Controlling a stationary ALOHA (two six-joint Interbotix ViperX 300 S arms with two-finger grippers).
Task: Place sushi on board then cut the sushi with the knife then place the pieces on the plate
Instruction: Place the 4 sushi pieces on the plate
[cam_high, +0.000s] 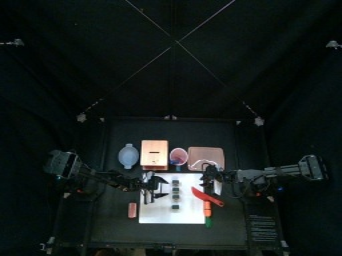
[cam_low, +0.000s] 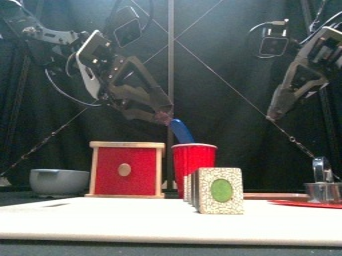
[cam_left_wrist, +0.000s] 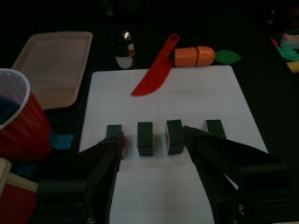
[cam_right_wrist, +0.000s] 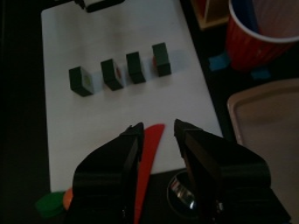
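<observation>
1. Left claw is open and hangs over the four sushi pieces, which stand in a row on the white board.
2. Right claw is open, above the red knife lying on the board.
3. The board is bare between row and knife, and the pink tray lies behind on the surface.

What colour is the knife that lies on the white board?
The knife is red; the left wrist view shows it best.

- Left arm reaches in from the left, bent, forearm sloping down toward the middle; left gripper hangs raised, pointing down, jaws wide apart
- Right arm reaches in from the right, sloping down likewise; right gripper hangs raised, jaws parted by a narrower gap
- Grippers well apart
</observation>
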